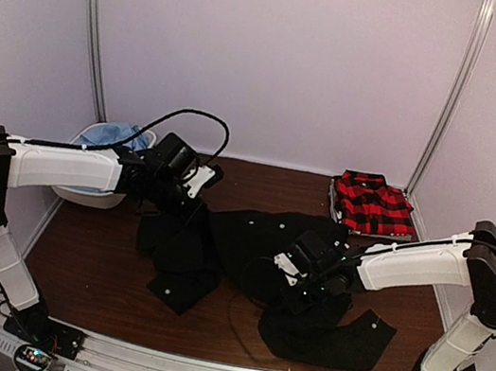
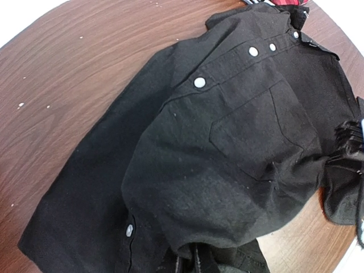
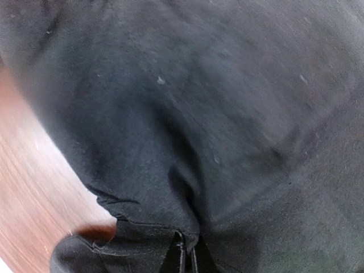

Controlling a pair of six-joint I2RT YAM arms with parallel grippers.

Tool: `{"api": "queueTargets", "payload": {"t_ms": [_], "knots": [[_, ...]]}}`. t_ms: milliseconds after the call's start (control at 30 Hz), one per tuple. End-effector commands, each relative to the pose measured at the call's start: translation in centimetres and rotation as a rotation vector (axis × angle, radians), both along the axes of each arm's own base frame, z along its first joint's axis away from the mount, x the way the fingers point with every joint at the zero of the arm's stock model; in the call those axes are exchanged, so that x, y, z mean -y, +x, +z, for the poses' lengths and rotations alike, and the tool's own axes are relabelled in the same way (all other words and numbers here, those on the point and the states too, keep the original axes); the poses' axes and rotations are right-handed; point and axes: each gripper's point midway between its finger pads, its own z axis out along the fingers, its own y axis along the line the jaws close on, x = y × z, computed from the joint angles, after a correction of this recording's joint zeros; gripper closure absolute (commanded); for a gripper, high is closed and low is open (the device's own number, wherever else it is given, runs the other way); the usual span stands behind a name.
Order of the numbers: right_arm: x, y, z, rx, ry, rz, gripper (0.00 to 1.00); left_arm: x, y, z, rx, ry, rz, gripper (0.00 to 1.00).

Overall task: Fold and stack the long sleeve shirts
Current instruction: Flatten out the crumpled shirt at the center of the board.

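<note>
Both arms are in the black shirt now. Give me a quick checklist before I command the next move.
1. Grip of left gripper on black shirt: ok, shut on cloth.
2. Grip of right gripper on the same shirt: ok, shut on a fold.
3. Shirt lying flat on the table: not ok, bunched and creased.
4. Which parts of it are pinched: cannot tell.
5. Folded plaid shirt at the back right: ok; whether the black collar touches it, cannot tell.
</note>
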Motion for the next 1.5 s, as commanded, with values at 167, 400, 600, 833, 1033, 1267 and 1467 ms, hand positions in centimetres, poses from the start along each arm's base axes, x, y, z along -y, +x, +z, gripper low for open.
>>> {"api": "queueTargets", "payload": {"t_ms": [167,400,600,833,1033,1267,1467], "knots": [[6.7,0.6,1.4,-0.084,0.009,-0.245,1.0,2.8,3.0,0.1,0.068,-0.048,-0.038,0.87],[6.9,3.4,3.9,-0.116,0.213,-0.374,1.0,4.4,3.6,0.5,0.076,-0.103,-0.071,0.62],[5.2,5.0,4.2,-0.155,0.327,-0.404,1.0,4.2,0.9,0.9,0.073,-0.173,-0.088,0.45],[4.0,6.1,3.4,-0.18,0.344,-0.388,1.0,2.1,-2.0,0.9,0.189,-0.039,0.058,0.19],[3.9,6.3,3.4,-0.173,0.342,-0.385,1.0,1.6,-4.2,-1.5,0.182,0.067,0.202,0.18],[3.9,6.3,3.2,-0.172,0.335,-0.377,1.0,0.8,-5.1,-4.1,0.231,0.219,0.347,0.21],[4.0,6.0,3.0,-0.173,0.335,-0.373,1.0,1.0,-5.5,-7.6,0.208,0.342,0.368,0.22]]}}
